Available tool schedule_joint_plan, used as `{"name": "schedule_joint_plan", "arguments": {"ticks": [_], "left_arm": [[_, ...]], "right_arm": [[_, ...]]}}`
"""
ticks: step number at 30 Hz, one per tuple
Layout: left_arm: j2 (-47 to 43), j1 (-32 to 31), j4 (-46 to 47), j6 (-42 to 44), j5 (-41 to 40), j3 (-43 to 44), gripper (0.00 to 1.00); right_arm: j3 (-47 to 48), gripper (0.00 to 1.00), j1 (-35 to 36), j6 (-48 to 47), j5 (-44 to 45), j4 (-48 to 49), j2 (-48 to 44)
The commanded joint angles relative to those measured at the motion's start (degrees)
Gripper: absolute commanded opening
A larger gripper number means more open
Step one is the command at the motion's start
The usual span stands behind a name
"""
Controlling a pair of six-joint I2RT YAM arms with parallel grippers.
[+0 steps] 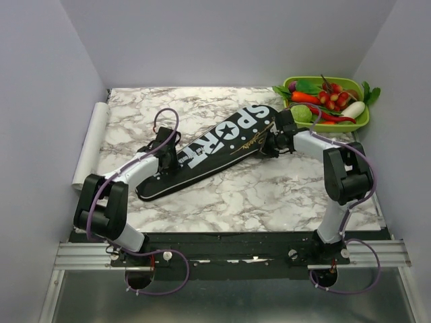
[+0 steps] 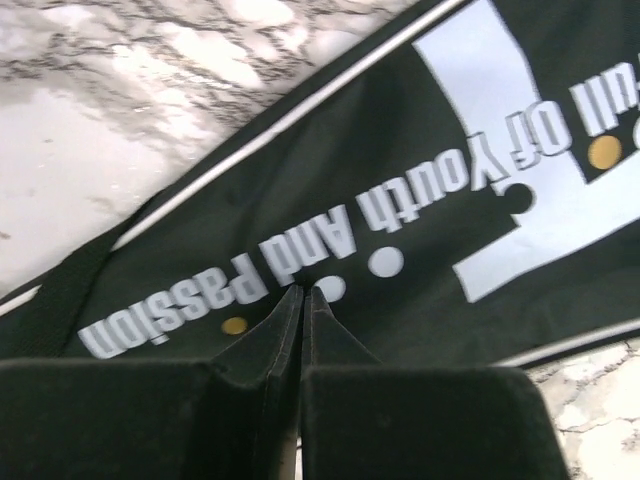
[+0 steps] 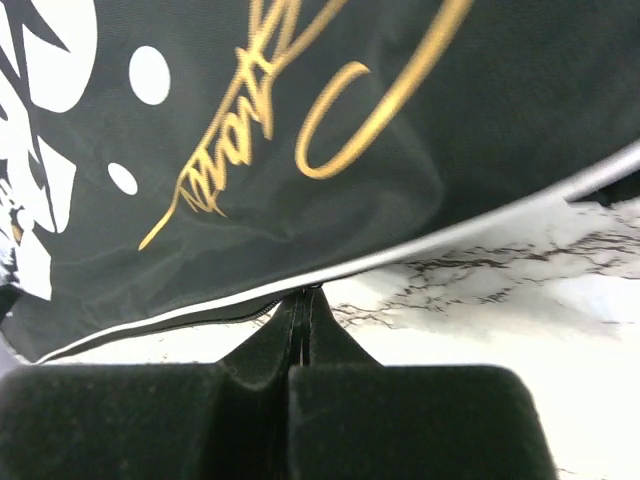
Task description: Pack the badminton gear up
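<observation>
The long black cover [image 1: 215, 145] lettered "SPORT" lies flat and diagonal on the marble table [image 1: 269, 195]. My left gripper [image 1: 163, 155] is shut, with its tips resting on top of the cover's narrow part. In the left wrist view the tips [image 2: 303, 292] touch the cover [image 2: 400, 150] by the words "And Passion". My right gripper [image 1: 269, 147] is at the wide end's near edge. In the right wrist view its tips [image 3: 303, 292] are shut at the zip line under the white piping of the cover [image 3: 300, 100], apparently on the zip pull. No rackets are in view.
A green tray [image 1: 361, 122] of toy vegetables stands at the back right, just behind my right arm. A white roll [image 1: 91, 145] lies along the table's left edge. Grey walls close in three sides.
</observation>
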Motion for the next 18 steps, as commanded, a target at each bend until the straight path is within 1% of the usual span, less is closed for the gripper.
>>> {"name": "schedule_joint_plan", "arguments": {"ticks": [1,3,5,10,14,18], "left_arm": [[3.52,-4.64,-0.32,-2.16,4.59,-4.15,0.08],[4.05,-5.52,2.23,-2.87,5.38,-5.82,0.09],[4.49,-6.66,4.16,-3.66,6.43,-6.79,0.08],[5.37,-7.55,6.72,-4.10,6.61,-8.55,0.07],[5.37,-7.64,8.74,-4.10,8.19,-9.43,0.06],[4.67,-7.81,9.53,-4.10,8.63,-10.31,0.06]], "right_arm": [[2.80,0.01,7.17,-0.22,0.39,-2.46,1.00],[3.16,0.01,9.64,0.65,0.48,-2.55,1.43],[3.86,0.01,13.77,1.36,0.39,-2.55,1.79],[6.49,0.01,23.77,4.52,-3.47,-1.23,5.99],[8.43,0.00,28.71,7.69,-6.63,1.67,9.95],[10.80,0.01,32.23,9.80,-12.77,6.41,14.08]]}}
